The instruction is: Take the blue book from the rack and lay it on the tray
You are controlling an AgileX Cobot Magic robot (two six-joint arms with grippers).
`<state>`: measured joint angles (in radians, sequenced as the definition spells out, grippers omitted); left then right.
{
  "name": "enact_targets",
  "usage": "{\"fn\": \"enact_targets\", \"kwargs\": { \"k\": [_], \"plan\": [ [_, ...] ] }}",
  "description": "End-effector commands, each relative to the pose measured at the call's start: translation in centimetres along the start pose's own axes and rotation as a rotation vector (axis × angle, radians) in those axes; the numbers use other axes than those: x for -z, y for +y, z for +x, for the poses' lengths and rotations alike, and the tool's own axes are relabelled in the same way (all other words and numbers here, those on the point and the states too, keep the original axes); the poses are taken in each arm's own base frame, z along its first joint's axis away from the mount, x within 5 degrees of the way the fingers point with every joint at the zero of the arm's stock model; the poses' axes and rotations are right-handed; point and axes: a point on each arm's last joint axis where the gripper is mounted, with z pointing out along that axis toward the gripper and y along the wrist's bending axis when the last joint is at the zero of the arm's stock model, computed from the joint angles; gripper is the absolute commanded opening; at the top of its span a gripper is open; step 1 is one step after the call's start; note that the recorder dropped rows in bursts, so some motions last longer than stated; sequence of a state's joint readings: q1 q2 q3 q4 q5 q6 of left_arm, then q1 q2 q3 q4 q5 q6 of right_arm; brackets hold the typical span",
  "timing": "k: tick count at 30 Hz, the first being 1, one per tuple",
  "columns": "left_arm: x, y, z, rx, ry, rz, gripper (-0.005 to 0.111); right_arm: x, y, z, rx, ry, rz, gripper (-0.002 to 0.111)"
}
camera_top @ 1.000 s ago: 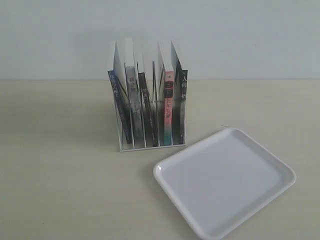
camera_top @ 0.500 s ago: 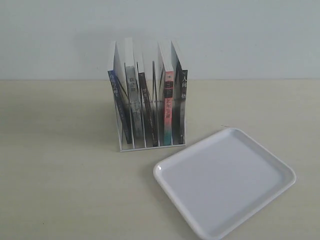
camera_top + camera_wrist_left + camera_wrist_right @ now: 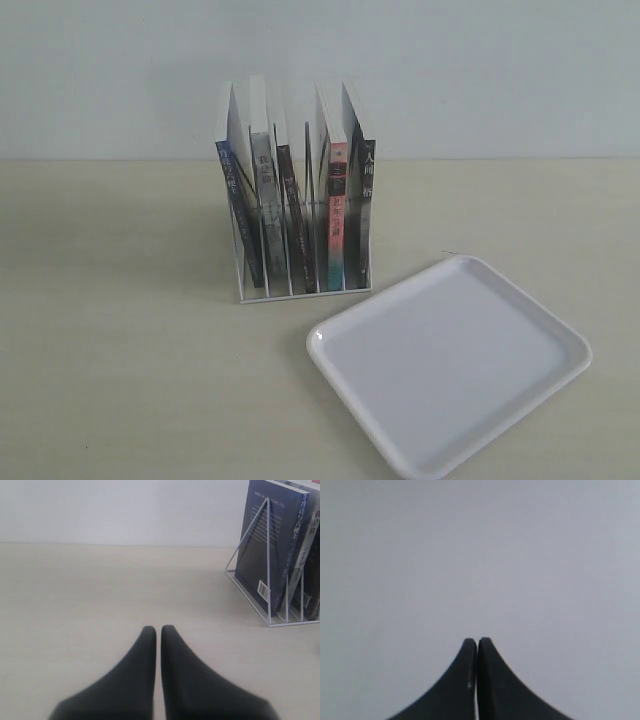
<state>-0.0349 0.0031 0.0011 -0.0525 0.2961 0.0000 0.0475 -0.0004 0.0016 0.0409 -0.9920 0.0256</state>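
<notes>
The white wire rack (image 3: 300, 292) stands at the table's middle with several upright books. The blue book (image 3: 238, 210) leans in its leftmost slot, dark blue spine facing the camera. In the left wrist view the blue book (image 3: 270, 540) shows its blue back cover with a barcode behind the rack (image 3: 267, 570). The white tray (image 3: 450, 365) lies at the front right with nothing on it. My left gripper (image 3: 158, 630) is shut and holds nothing, low over the table, apart from the rack. My right gripper (image 3: 477, 641) is shut against a plain grey-white surface. Neither gripper shows in the exterior view.
A pink-and-teal-spined book (image 3: 337, 215) and a black book with white characters (image 3: 363, 210) fill the rack's right slots. Other dark books (image 3: 292, 215) stand between. A pale wall rises behind the beige table (image 3: 120, 350).
</notes>
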Motion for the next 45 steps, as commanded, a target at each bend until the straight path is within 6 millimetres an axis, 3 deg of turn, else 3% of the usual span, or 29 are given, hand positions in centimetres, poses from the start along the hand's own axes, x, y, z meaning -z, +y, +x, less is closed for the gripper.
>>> {"fn": "enact_targets", "kwargs": {
  "k": [1, 6, 8, 10, 13, 15, 16, 21, 24, 29, 32, 36, 40, 45],
  "plan": [
    [0.0, 0.0, -0.1, 0.004, -0.009, 0.000, 0.004, 0.2, 0.0, -2.1, -0.001, -0.231, 0.004, 0.000],
    [0.0, 0.0, -0.1, 0.004, -0.009, 0.000, 0.004, 0.0, 0.3, -2.3, -0.324, -0.233, -0.063, 0.000],
    [0.0, 0.0, -0.1, 0.004, -0.009, 0.000, 0.004, -0.1, 0.3, -1.7, -0.342, -0.166, -0.055, 0.000],
    [0.0, 0.0, -0.1, 0.004, -0.009, 0.000, 0.004, -0.3, 0.3, 0.2, -0.288, 0.056, -0.020, 0.000],
    [0.0, 0.0, -0.1, 0.004, -0.009, 0.000, 0.004, 1.0, 0.4, 4.8, -0.039, 0.672, -0.018, 0.000],
    [0.0, 0.0, -0.1, 0.004, -0.009, 0.000, 0.004, 2.3, -0.2, 6.4, 0.058, 0.977, 0.012, 0.000],
    [0.0, 0.0, -0.1, 0.004, -0.009, 0.000, 0.004, 2.2, -0.3, 6.6, 0.060, 1.027, 0.023, 0.000],
    [0.0, 0.0, -0.1, 0.004, -0.009, 0.000, 0.004, -2.6, -0.2, 5.3, 0.103, 1.062, 0.012, 0.000],
    [0.0, 0.0, -0.1, 0.004, -0.009, 0.000, 0.004, -6.5, -0.5, 5.0, 0.228, 1.285, -0.002, 0.000],
    [0.0, 0.0, -0.1, 0.004, -0.009, 0.000, 0.004, -12.7, -1.0, 6.8, 0.274, 1.656, 0.046, 0.000],
    [0.0, 0.0, -0.1, 0.004, -0.009, 0.000, 0.004, -16.5, -1.0, 8.7, 0.287, 1.624, 0.038, 0.000],
    [0.0, 0.0, -0.1, 0.004, -0.009, 0.000, 0.004, -20.6, -0.6, 10.8, 0.269, 1.393, -0.010, 0.000],
    [0.0, 0.0, -0.1, 0.004, -0.009, 0.000, 0.004, -22.5, 0.0, 12.1, 0.201, 1.203, -0.029, 0.000],
    [0.0, 0.0, -0.1, 0.004, -0.009, 0.000, 0.004, -23.6, 0.3, 11.9, 0.145, 1.070, -0.027, 0.000]
  ]
}}
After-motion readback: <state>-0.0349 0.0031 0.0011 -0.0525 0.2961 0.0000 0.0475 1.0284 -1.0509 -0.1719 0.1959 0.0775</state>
